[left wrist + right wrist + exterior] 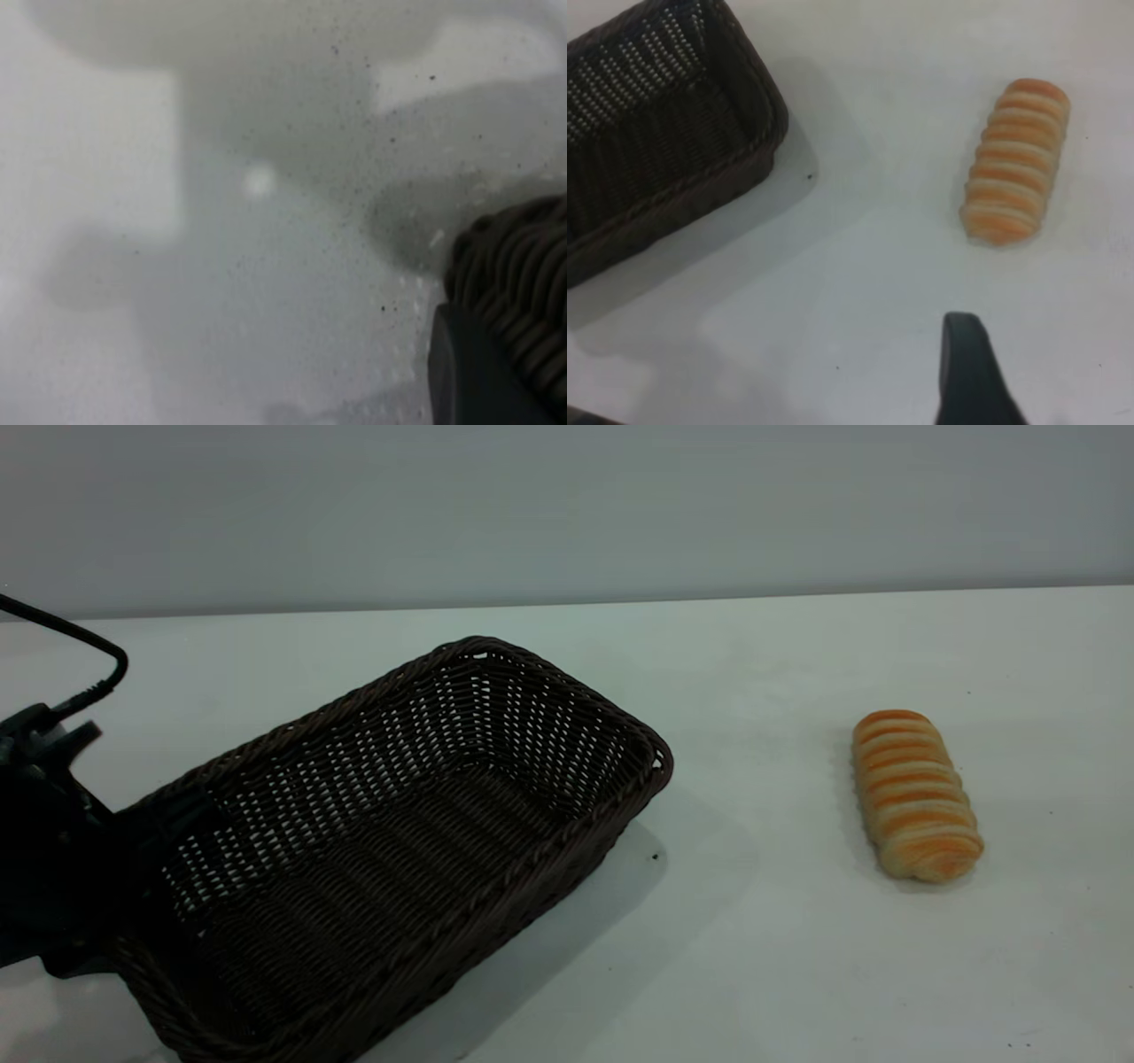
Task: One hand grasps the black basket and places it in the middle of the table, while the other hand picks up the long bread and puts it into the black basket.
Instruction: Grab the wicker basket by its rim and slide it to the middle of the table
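The black basket (399,841) is at the left of the table (753,957), empty, its right end apparently raised over a shadow. My left gripper (164,819) is shut on the rim of its left short end. In the left wrist view one dark finger (469,372) presses against the woven rim (523,274). The long bread (914,793) lies on the table at the right, well apart from the basket. My right gripper (970,367) hovers above the table near the bread (1014,164), open and empty. It is out of the exterior view.
A grey wall runs behind the table's far edge (620,600). A black cable (80,646) loops above the left arm. Bare tabletop lies between the basket and the bread.
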You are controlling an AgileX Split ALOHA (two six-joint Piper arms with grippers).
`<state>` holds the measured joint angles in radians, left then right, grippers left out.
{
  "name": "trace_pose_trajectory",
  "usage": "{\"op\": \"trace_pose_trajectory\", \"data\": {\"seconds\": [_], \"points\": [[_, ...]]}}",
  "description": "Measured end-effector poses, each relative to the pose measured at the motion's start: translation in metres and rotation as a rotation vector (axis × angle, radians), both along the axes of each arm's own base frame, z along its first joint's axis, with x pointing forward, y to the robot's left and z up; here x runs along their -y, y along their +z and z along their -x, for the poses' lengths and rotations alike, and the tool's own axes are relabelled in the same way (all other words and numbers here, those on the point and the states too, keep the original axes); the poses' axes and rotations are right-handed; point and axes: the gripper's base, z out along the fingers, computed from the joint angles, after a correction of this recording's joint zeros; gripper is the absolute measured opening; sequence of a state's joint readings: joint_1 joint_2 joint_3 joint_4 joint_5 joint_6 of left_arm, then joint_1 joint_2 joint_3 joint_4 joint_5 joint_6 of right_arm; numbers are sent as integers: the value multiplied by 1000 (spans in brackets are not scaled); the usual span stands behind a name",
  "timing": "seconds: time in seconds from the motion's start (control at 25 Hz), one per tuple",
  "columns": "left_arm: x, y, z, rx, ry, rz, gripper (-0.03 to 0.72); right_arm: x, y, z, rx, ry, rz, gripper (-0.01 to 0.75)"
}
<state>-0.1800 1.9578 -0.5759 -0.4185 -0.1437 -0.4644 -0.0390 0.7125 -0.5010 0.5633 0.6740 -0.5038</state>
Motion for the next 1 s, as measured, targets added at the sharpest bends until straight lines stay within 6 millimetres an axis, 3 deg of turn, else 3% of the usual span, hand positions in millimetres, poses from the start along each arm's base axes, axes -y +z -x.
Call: {"op": "trace_pose_trajectory", "data": {"seconds": [0.16,0.28,0.48,0.72,0.8,1.0], "points": [[3,6,-3,1,-65,-3,188,0,0,0,-2,3,1,420],[8,20,-13,-6,-241,-24,179,0,0,0,-2,3,1,420],[17,47,-45,-37,-484,-60,177,0,0,1,-6,6,1,420],[21,78,-84,1,-604,-121,177,-1,-1,1,-17,13,0,420],[22,77,-95,-16,-640,-146,177,-1,-1,1,-17,13,0,420],[26,49,-110,-113,-733,-154,177,-1,-1,1,-17,16,2,420]]}}
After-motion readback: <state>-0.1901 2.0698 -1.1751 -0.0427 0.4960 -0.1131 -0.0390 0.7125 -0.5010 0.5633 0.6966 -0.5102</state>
